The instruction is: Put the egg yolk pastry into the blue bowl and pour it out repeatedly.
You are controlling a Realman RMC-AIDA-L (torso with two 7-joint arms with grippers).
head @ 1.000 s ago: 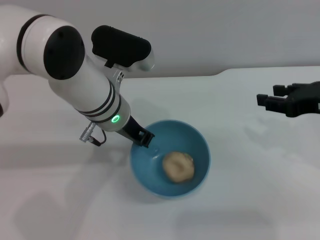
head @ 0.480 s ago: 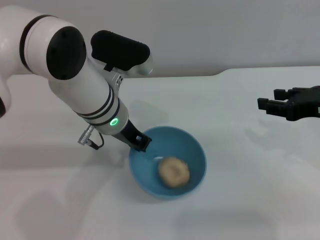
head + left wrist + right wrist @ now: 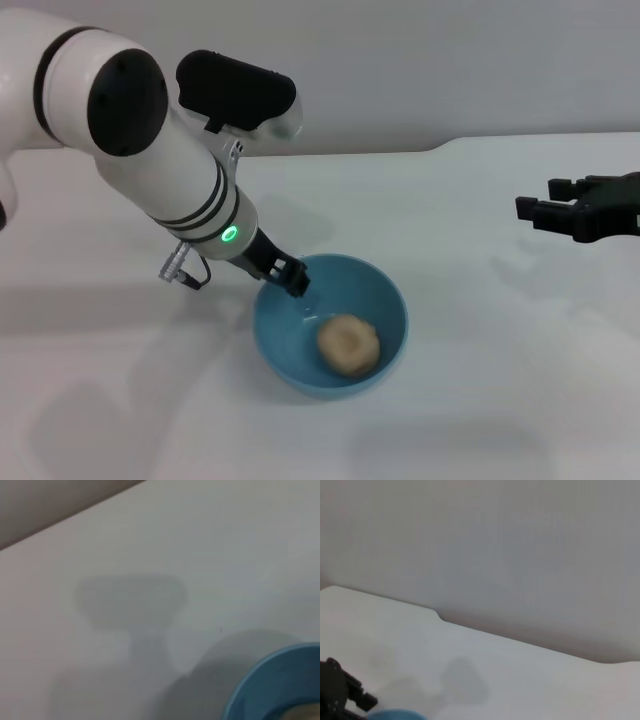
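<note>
The blue bowl [image 3: 345, 288] rests on the white table in the head view, a little left of centre. Inside it, on the near right side, lies the egg yolk pastry [image 3: 348, 344], a tan ball. My left gripper [image 3: 291, 279] is opening at the bowl's far left rim, with the arm reaching down from the upper left. A part of the bowl's rim [image 3: 260, 682] and a sliver of the pastry [image 3: 301, 712] show in the left wrist view. My right gripper [image 3: 545, 208] hovers open and idle at the right edge, far from the bowl.
The white table [image 3: 480, 400] spreads all around the bowl, with a grey wall [image 3: 420, 70] behind it. In the right wrist view the left gripper [image 3: 340, 692] shows dark in a corner, beside a sliver of the bowl [image 3: 395, 714].
The left gripper has shifted the bowl slightly left and toward me, and the bowl sits more level. The pastry has rolled a little inside it. The right arm has barely moved.
</note>
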